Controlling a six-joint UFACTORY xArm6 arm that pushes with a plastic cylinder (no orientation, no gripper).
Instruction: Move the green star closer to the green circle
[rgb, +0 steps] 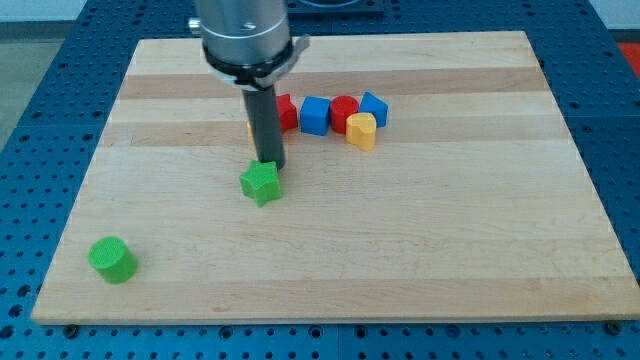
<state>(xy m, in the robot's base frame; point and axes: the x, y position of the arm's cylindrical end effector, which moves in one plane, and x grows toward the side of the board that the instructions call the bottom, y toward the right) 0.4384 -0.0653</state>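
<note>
Our green star-shaped block (261, 184) sits mid-tabletop (450, 240), my tip (269, 163) touching its upper edge; we carry no claw. The green round block (112, 259) lies well apart, lower left. Our rod partly hides one red block (286, 111) beside blue (315, 115), red (344, 109), blue (374, 106) and yellow (362, 131) blocks.

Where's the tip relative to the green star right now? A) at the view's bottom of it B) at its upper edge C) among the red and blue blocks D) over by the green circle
B: my tip sits right at the upper edge of the green star; the green circle lies far off toward the view's bottom left.
</note>
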